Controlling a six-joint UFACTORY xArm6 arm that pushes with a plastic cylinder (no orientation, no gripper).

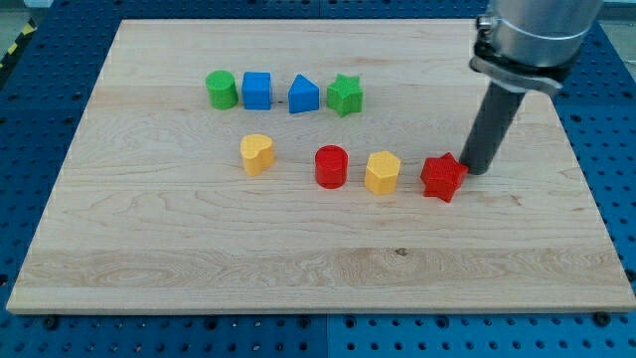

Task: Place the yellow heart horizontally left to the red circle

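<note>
The yellow heart [257, 153] lies left of the middle of the wooden board [149, 249]. The red circle [331, 166] stands to its right, with a clear gap between them and slightly lower in the view. My tip [475, 170] is at the view's right, touching or nearly touching the right side of a red star [443, 177]. The tip is far to the right of the yellow heart and the red circle.
A yellow hexagon [383, 172] sits between the red circle and the red star. Toward the view's top runs a row: a green circle [221, 89], a blue cube [256, 89], a blue triangular block [304, 95], a green star [345, 94].
</note>
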